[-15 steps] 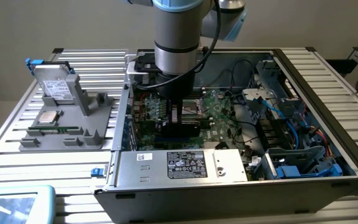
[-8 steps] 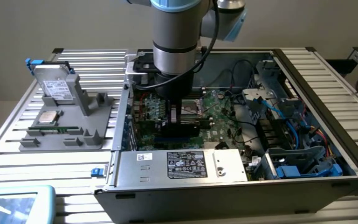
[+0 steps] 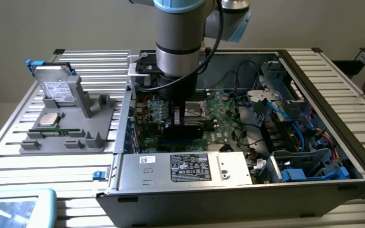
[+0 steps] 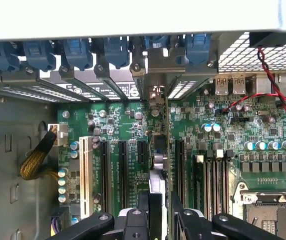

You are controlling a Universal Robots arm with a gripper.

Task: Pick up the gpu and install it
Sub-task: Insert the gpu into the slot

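Observation:
The gpu [image 3: 189, 129] is a flat black card standing on edge inside the open computer case [image 3: 334, 90], low over the green motherboard [image 3: 227, 111]. My gripper [image 3: 184, 119] is shut on its upper edge, with the arm coming straight down from above. In the wrist view the gpu [image 4: 159, 167] appears edge-on between my fingertips [image 4: 143, 202]. It runs along the gap between two black expansion slots [image 4: 124, 172], and its silver bracket [image 4: 156, 92] sits at the case's rear openings. Whether the card is seated in a slot I cannot tell.
A grey tray [image 3: 62, 142] on the exterior view's left holds a silver hard drive [image 3: 57, 88], a processor chip [image 3: 48, 118] and a memory stick [image 3: 59, 130]. The power supply [image 3: 182, 168] sits along the case's front. Blue cables [image 3: 296, 123] and drive bays fill the case's right.

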